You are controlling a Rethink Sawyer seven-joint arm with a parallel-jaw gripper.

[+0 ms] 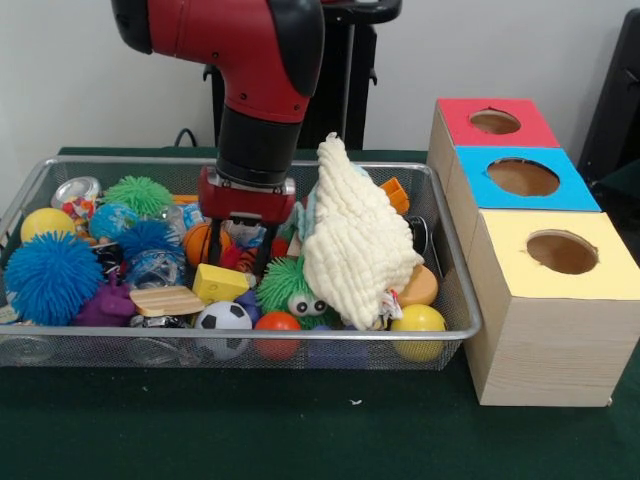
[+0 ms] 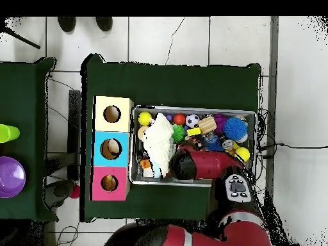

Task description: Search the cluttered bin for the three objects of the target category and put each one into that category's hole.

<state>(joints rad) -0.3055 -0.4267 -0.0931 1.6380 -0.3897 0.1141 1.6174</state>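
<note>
Right now the red and black arm reaches down into the wire-mesh bin (image 1: 455, 300), and its gripper (image 1: 238, 262) is sunk among the toys with its two dark fingers (image 1: 215, 250) spread fully apart, holding nothing that I can make out. Just below the fingertips lies a yellow block (image 1: 220, 283), hard-edged and matte, and nearer the bin's front wall sits a small soccer ball (image 1: 223, 317) beside a smooth red ball (image 1: 277, 323). Tight against the gripper's side is a spiky green creature with googly eyes (image 1: 290, 287), and beyond that a quilted cream cloth (image 1: 355, 240) stands up in a soft, puckered heap. On the gripper's other side are a flat wooden piece (image 1: 166, 300), a purple rubbery toy (image 1: 106, 305) and a big blue spiky ball (image 1: 50, 277); a fuzzy green ball (image 1: 138, 195) lies farther back. Well past the cloth, outside the bin, stand three pale wooden boxes, each with a round hole: the yellow-topped box (image 1: 560, 255), the blue-topped box (image 1: 522, 178) and the red-topped box (image 1: 494, 122). Everything rests on a dark green table (image 1: 300, 430). Seen from overhead, white floor tiles (image 2: 192, 38) surround it.
</note>
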